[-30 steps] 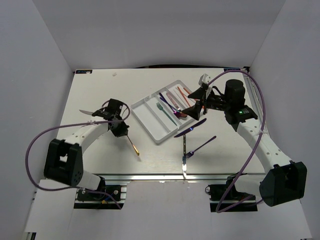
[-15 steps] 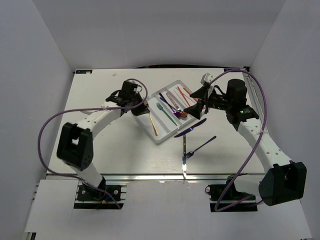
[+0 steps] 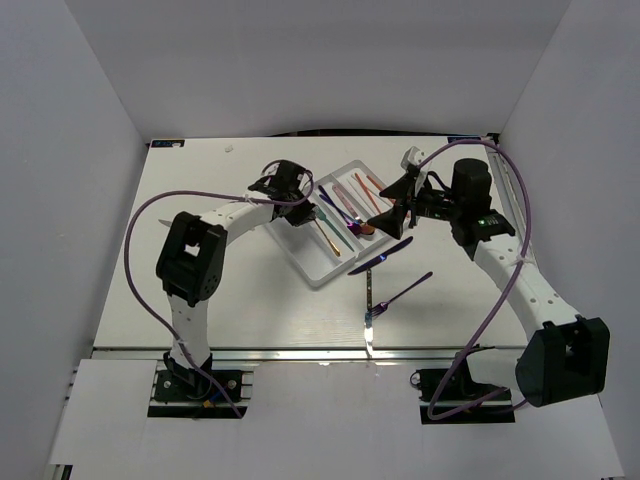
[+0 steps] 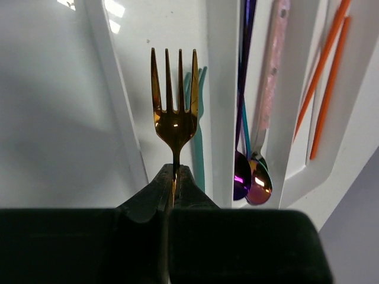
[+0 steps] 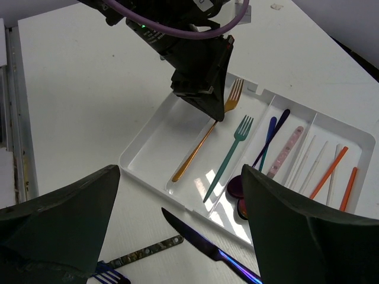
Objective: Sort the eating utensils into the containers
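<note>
My left gripper point(image 3: 305, 212) is shut on a gold fork point(image 4: 174, 112) just below its tines and holds it over the white tray point(image 3: 292, 243), in the compartment with the teal fork point(image 4: 199, 148). The right wrist view shows this gold fork point(image 5: 201, 145) slanting down into the tray point(image 5: 155, 148), next to the teal fork point(image 5: 228, 155). Purple spoons point(image 4: 243, 177) and orange chopsticks point(image 4: 323, 77) lie in further compartments. My right gripper point(image 3: 393, 205) is open and empty, above the tray's right end. A purple-blue knife point(image 3: 382, 256) lies on the table by the tray.
A purple fork point(image 3: 403, 291) and a silver mottled-handled utensil point(image 3: 369, 325) lie crossed on the table near the front edge. In the right wrist view the knife point(image 5: 207, 248) lies just in front of the tray's near wall. White walls enclose the table.
My left arm has swung from the left of the table to the tray, carrying the gold fork from the table into the teal fork's compartment. The right arm has barely moved.
</note>
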